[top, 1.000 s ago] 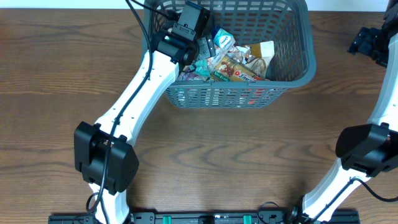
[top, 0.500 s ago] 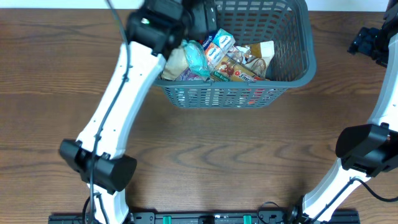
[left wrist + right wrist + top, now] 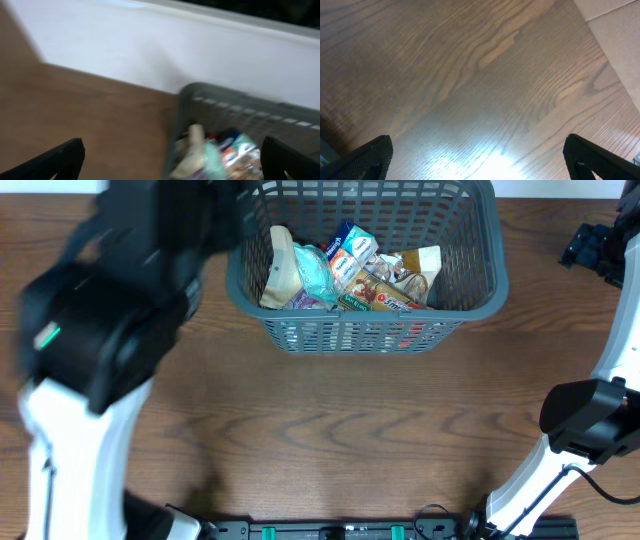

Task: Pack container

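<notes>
A brown wood-grain counter (image 3: 330, 440) fills the overhead view, and the left wrist view shows a white wall behind it. The container (image 3: 470, 295) sits at the far edge of the counter, about midway across. Its long axis runs left to right, and snack packets (image 3: 350, 275) are heaped on its base.

The left arm (image 3: 110, 310) is a large blur high over the left part of the counter, and its dark upper part overlaps the container's left rim in the overhead view. In its wrist view the left end effector (image 3: 172, 160) is released, fingers spread wide with nothing between them. The container lies ahead of it and to the right, its far left corner near the middle of the frame.

The right end effector (image 3: 482, 160) is also released and empty. It is parked over bare wood off the container's right end, well apart from it.

The left arm is therefore the nearer one, and any further drop would mean coming in over the container's left short end. No packet is visible outside the container, so packing looks close to finished.
</notes>
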Available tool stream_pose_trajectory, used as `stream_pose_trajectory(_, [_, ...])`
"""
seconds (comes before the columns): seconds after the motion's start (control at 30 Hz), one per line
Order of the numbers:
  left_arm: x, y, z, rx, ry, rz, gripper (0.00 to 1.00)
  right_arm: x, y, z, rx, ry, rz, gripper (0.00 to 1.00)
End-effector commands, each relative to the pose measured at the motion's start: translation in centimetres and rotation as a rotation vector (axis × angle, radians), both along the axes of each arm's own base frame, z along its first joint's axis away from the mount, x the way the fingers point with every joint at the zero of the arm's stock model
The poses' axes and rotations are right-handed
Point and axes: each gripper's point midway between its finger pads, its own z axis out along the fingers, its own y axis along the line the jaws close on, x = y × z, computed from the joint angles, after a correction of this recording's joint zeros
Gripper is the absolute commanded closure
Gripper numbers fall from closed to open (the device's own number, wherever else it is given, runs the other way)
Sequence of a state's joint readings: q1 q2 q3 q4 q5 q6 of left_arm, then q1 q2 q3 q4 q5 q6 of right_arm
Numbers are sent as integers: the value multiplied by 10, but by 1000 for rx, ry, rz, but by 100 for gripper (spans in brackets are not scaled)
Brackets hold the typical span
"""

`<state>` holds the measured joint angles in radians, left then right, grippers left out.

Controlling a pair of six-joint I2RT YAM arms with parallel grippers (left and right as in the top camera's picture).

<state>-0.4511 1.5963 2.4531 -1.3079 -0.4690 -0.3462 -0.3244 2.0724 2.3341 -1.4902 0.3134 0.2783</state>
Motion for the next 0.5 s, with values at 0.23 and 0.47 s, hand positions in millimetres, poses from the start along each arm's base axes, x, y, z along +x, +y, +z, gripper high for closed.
stream_pose_trajectory(0.23, [-82,49,-24,59,175,78,1,-1,-6,-3,-5,4,-24,1])
stream_pose_trajectory(0.47, [-152,54,-3,-118,76,-52,1,-1,-6,-3,-5,4,-24,1])
